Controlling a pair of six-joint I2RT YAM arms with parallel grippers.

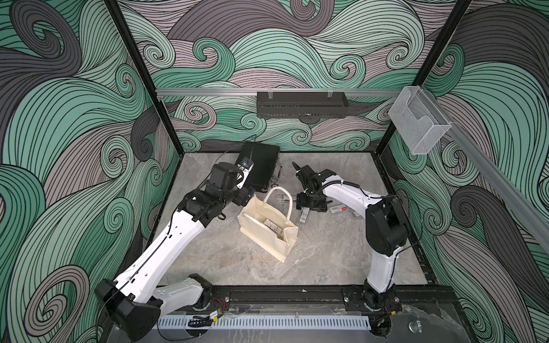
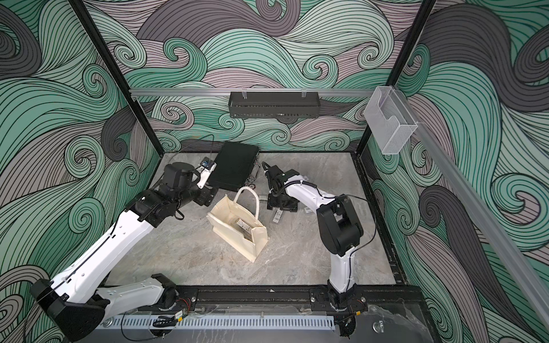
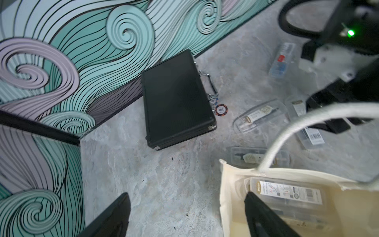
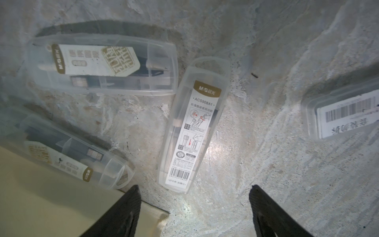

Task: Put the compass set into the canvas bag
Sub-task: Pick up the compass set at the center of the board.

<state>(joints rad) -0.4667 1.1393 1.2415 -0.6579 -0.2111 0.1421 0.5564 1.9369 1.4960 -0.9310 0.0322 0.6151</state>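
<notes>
Lying in the upright canvas bag (image 1: 264,242): one compass set (image 1: 271,227), in its clear case. Left gripper (image 3: 187,195) spread, in the air beside the bag, holding nothing. Right gripper (image 4: 194,187) spread, empty, above a second compass set (image 4: 192,131) on the table (image 4: 266,102) beside the bag.

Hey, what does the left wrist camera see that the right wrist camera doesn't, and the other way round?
Only the left wrist view: the black briefcase with a poker chip beside it, the patterned wall, and one compass set lying inside the canvas bag. Only the right wrist view: a close look at a compass case on the tabletop ahead of the open right fingers, its label readable. Both: the canvas bag, loose clear compass cases on the tabletop, and spread black fingers.
</notes>
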